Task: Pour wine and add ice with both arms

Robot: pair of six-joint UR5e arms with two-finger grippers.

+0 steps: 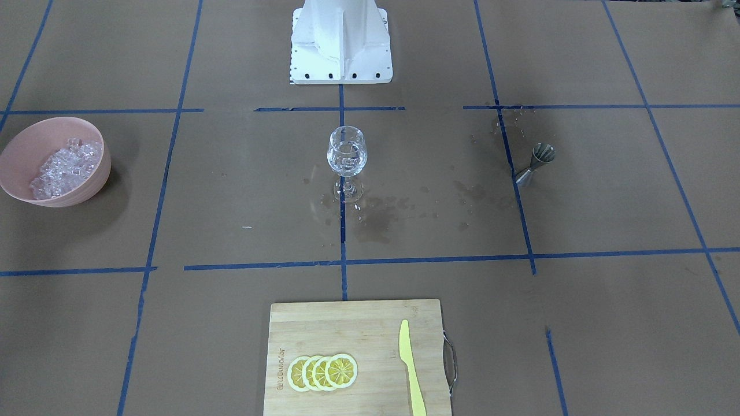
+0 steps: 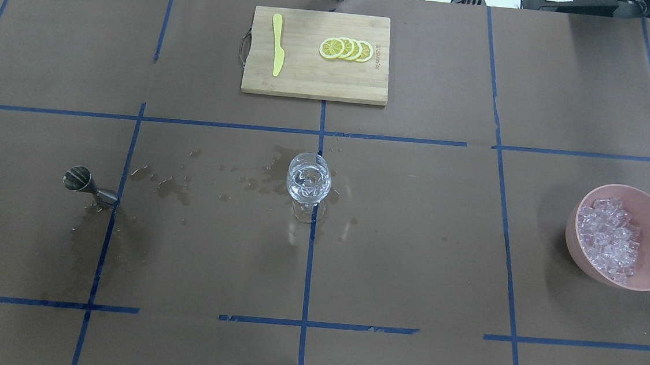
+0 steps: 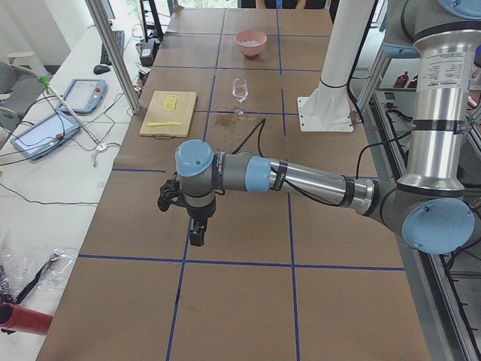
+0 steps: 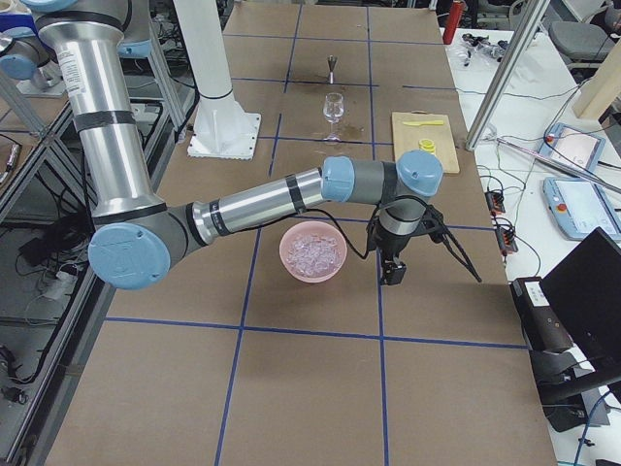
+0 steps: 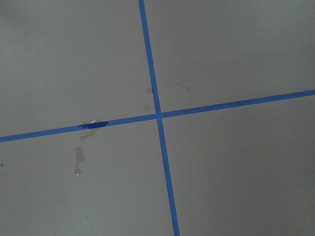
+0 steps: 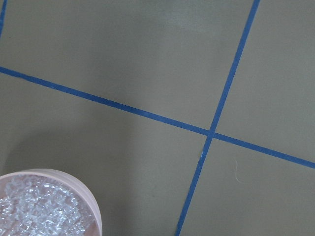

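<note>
A stemmed wine glass (image 1: 347, 153) stands at the table's middle, also in the overhead view (image 2: 308, 179), with clear glinting ice in its bowl. I cannot tell any wine in it. A steel jigger (image 1: 536, 163) stands alone on the robot's left (image 2: 84, 183). A pink bowl (image 1: 17, 173) of ice cubes (image 2: 610, 240) sits on the robot's right. My left gripper (image 3: 197, 233) hangs finger-down over bare table, far from the jigger. My right gripper (image 4: 393, 272) hangs just beside the pink bowl (image 4: 291, 264). Both show only in side views, so I cannot tell their state.
A wooden cutting board (image 2: 298, 82) at the operators' edge carries lemon slices (image 2: 347, 49) and a yellow knife (image 2: 277, 51). Wet brown stains (image 1: 381, 216) spread between glass and jigger. The white pedestal (image 1: 341, 40) stands at the robot's side. The right wrist view shows the bowl rim (image 6: 96, 209).
</note>
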